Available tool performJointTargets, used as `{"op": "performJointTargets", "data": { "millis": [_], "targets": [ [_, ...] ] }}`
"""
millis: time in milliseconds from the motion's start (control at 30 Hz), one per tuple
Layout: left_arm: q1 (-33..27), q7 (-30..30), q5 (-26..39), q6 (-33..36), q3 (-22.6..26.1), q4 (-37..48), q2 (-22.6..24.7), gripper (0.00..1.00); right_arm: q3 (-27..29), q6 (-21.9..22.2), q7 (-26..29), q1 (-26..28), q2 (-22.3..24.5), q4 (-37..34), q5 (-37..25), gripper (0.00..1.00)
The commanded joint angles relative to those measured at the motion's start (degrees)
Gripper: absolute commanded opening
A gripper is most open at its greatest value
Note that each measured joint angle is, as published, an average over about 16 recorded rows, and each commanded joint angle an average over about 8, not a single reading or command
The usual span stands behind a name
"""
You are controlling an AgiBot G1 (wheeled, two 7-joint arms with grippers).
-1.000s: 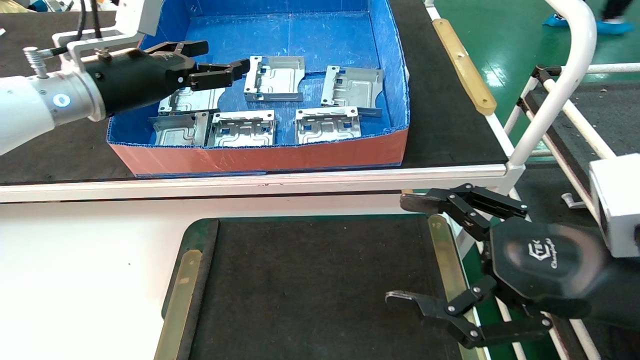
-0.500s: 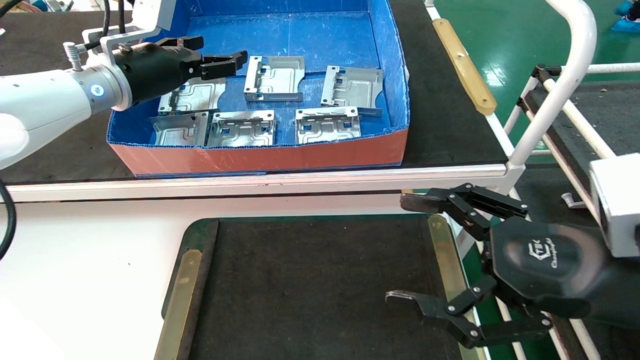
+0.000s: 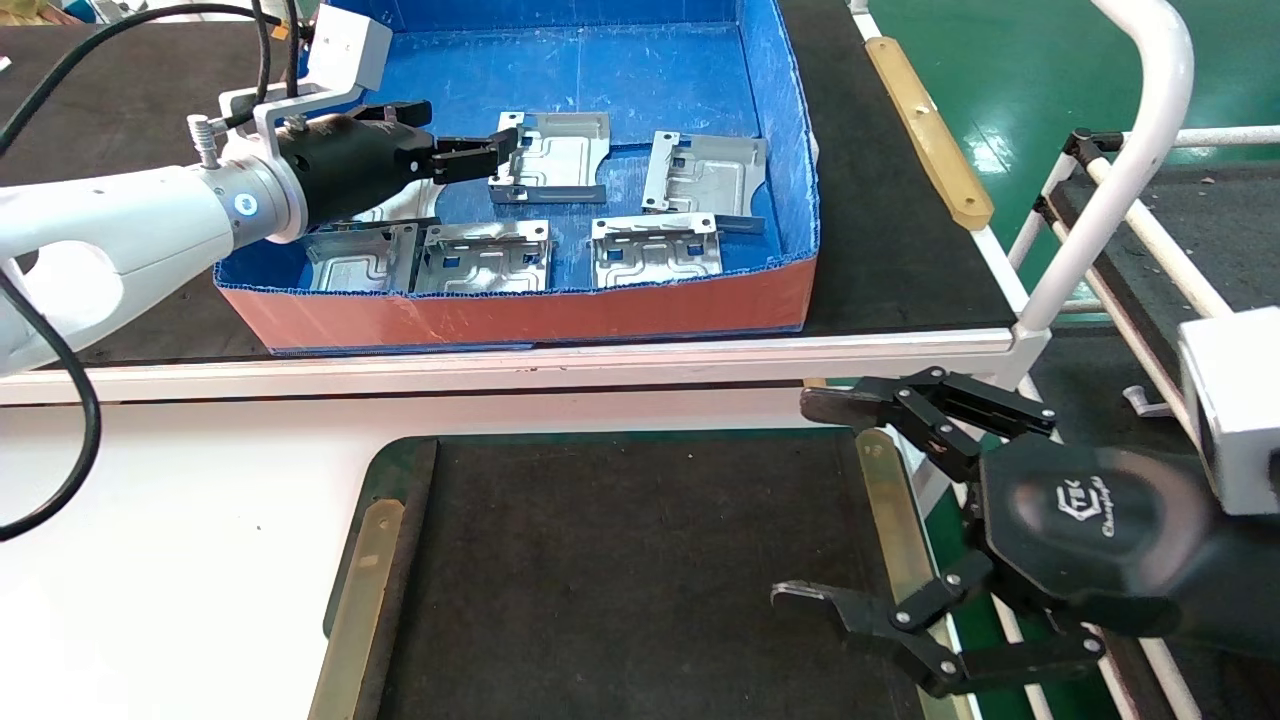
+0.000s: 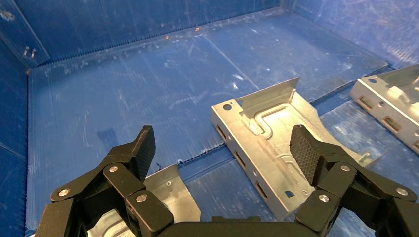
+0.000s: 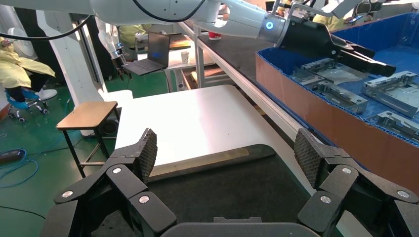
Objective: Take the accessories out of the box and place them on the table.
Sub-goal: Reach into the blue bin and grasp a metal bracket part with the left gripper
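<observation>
The blue box (image 3: pixel 775 120) with an orange-red front wall stands on the far bench and holds several silver plates. My left gripper (image 3: pixel 468 132) is open and empty, low inside the box at the left end of the back-middle plate (image 3: pixel 555 150). In the left wrist view the left gripper (image 4: pixel 223 145) has one finger over that plate (image 4: pixel 269 133) and the other beside it, with no contact showing. Its body hides most of the back-left plate. My right gripper (image 3: pixel 805 500) is open and empty at the right edge of the black-matted table (image 3: pixel 620 560).
More plates lie at the back right (image 3: pixel 705 175) and along the front wall (image 3: pixel 655 250), (image 3: pixel 485 258), (image 3: pixel 360 258). Brass strips (image 3: pixel 885 500) line the table's sides. A white rail (image 3: pixel 500 355) fronts the bench. A white tube frame (image 3: pixel 1130 150) stands on the right.
My left gripper has moved right and lower in the box, up to the back-middle plate, staying open. The right arm has not moved.
</observation>
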Motion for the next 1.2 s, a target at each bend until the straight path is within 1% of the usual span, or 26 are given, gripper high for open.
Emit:
{"op": "performJointTargets", "data": {
  "millis": [33, 667, 700, 733, 767, 933, 967, 1000, 1033, 1200],
  "targets": [
    [-0.14, 0.68, -0.21, -0.49, -0.18, 0.95, 0.43, 1.0, 0.0, 0.0, 0.0, 0.0, 0.0, 0.0, 0.0, 1.0],
    [-0.82, 3.28, -1.17, -2.96, -0.9, 5.47, 3.32, 1.0, 0.0, 0.01, 0.0, -0.01, 0.01, -0.01, 0.01, 1.0],
    [-0.83, 3.31, -1.19, -3.01, -0.91, 5.54, 3.36, 1.0, 0.0, 0.01, 0.0, -0.01, 0.01, -0.01, 0.01, 0.94],
    [-0.84, 3.33, -1.21, -3.05, -0.92, 5.61, 3.4, 0.98, 0.0, 0.02, 0.0, -0.01, 0.01, -0.01, 0.01, 0.85],
    [-0.85, 3.36, -1.23, -3.1, -0.93, 5.68, 3.44, 0.89, 0.0, 0.02, 0.0, -0.02, 0.01, -0.02, 0.01, 0.73],
    [-0.85, 3.32, -1.23, -3.08, -0.93, 5.61, 3.38, 0.27, 0.0, 0.02, 0.0, -0.02, 0.01, -0.02, 0.01, 0.11],
    [-0.84, 3.32, -1.23, -3.07, -0.93, 5.59, 3.36, 0.14, 0.0, 0.02, 0.0, -0.02, 0.01, -0.02, 0.01, 0.04],
    [-0.84, 3.31, -1.23, -3.06, -0.93, 5.56, 3.35, 0.03, 0.0, 0.02, 0.0, -0.02, 0.01, -0.02, 0.01, 0.0],
    [-0.84, 3.3, -1.23, -3.04, -0.93, 5.54, 3.33, 0.0, 0.0, 0.02, 0.0, -0.02, 0.01, -0.02, 0.01, 0.0],
    [-0.82, 3.27, -1.21, -2.97, -0.92, 5.42, 3.26, 0.0, 0.0, 0.02, 0.0, -0.02, 0.01, -0.02, 0.01, 0.0]
  ]
}}
